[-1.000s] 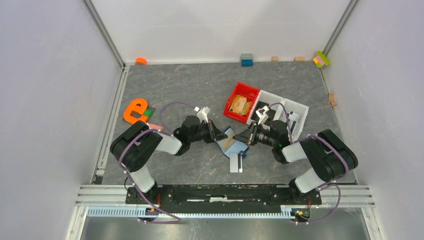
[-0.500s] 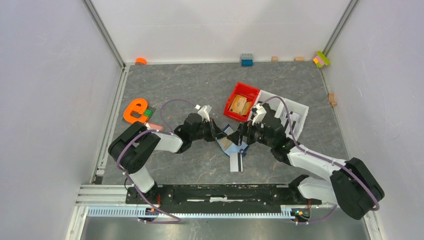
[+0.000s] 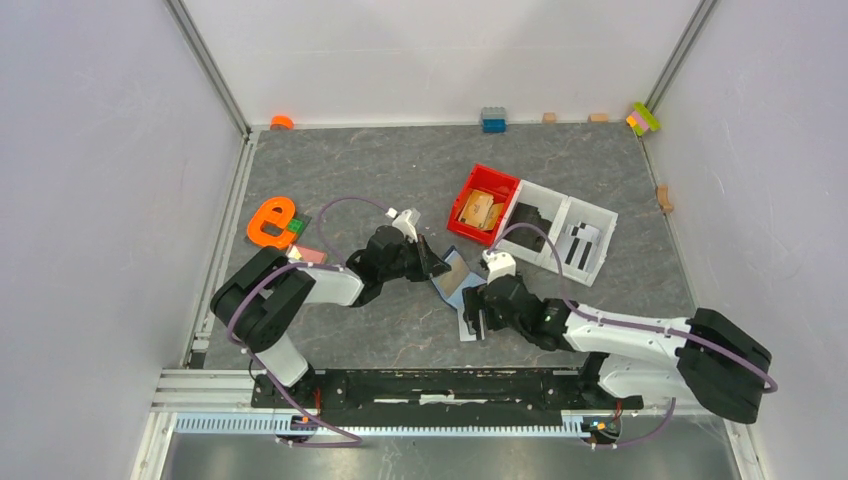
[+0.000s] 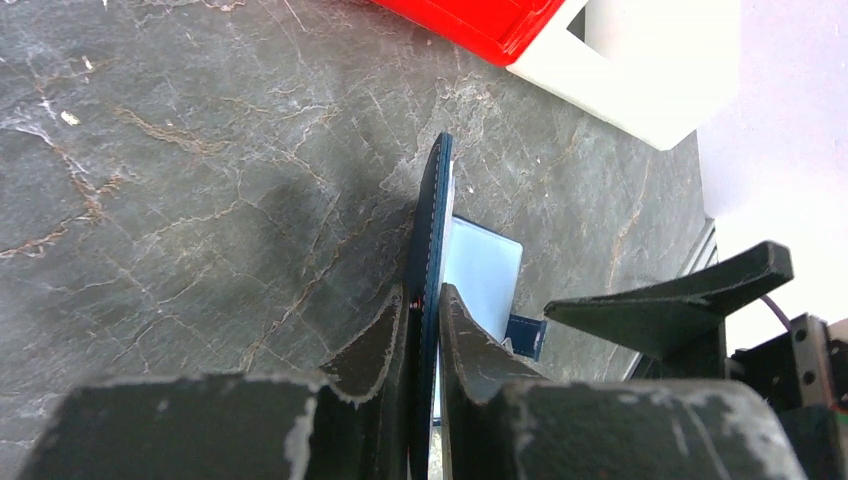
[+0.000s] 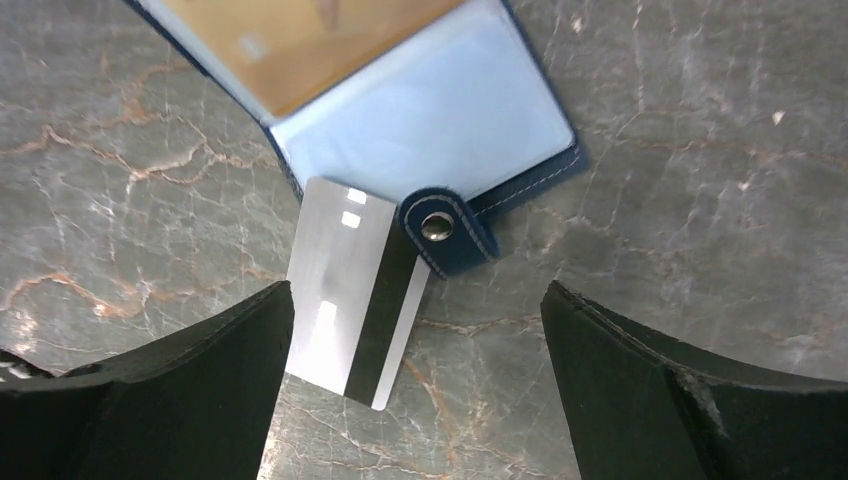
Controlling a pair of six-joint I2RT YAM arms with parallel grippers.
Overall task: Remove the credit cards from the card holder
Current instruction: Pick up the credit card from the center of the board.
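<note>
Seen from above, two robot arms meet near the middle of a grey stone-patterned counter [image 3: 380, 170]. Between them lies the card holder [image 3: 457, 282], a small navy wallet opened to show its pale blue pockets.

The left claw [image 4: 425, 305] is nearly shut, pinching one navy cover of the card holder edge-on between its two fingers. That flap stands up off the counter while the other half lies flat.

The right claw [image 5: 415, 295] hangs over the flat half with its jaws spread wide and nothing between them. Directly below it a loose card [image 5: 345, 300] rests on the counter. It is silvery with a black stripe, one corner touching the holder's edge and one side tucked under the snap tab [image 5: 440, 228].

A copper-tan card [image 5: 300, 40] sits inside a clear pocket at the top of the right wrist view, only partly in frame.

Judging by this, one card is out and the task is partway through, with at least the tan card left to remove. The next move likely calls for the right claw to shift toward that pocket. It would then need to catch the thin exposed edge of the card and slide it out along the pocket. Meanwhile the left claw must hold the wallet steady and open. Whether more cards hide in other pockets cannot be told.
</note>
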